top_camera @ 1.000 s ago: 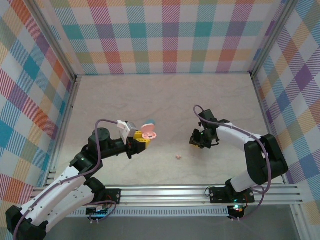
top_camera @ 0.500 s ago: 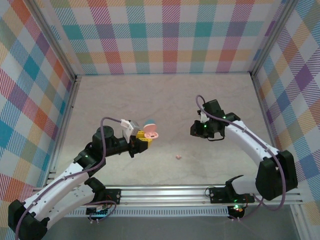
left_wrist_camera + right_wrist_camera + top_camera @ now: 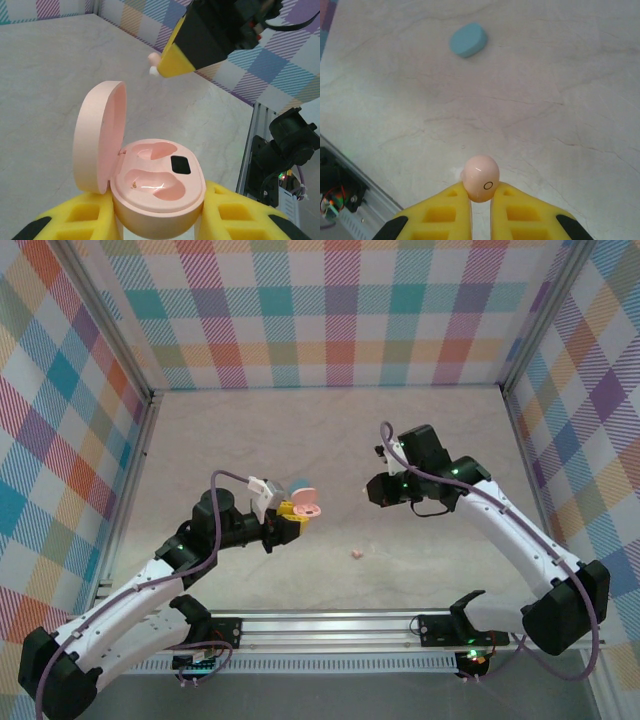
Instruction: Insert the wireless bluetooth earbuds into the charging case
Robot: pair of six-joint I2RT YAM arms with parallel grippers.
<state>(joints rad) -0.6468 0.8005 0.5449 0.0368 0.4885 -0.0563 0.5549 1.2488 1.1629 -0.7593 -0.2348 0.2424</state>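
My left gripper (image 3: 157, 222) is shut on the base of the pink charging case (image 3: 159, 186), held up off the table with its lid (image 3: 99, 136) swung open to the back. Both wells in it are empty. My right gripper (image 3: 481, 200) is shut on a pink earbud (image 3: 481, 184), which sticks out past the yellow fingertips. In the left wrist view that earbud (image 3: 155, 63) hangs above and behind the case, apart from it. From above, the right gripper (image 3: 369, 491) sits to the right of the case (image 3: 304, 508). A second pink earbud (image 3: 356, 553) lies on the table.
A closed blue oval case (image 3: 468, 39) lies on the table, just behind the pink case (image 3: 297, 483) in the top view. The aluminium rail (image 3: 400, 625) runs along the near edge, and checked walls (image 3: 330, 310) close in the other sides.
The right arm has swung left and farther from its base, carrying the pink earbud toward the held case. The left gripper has shifted slightly right with the case.
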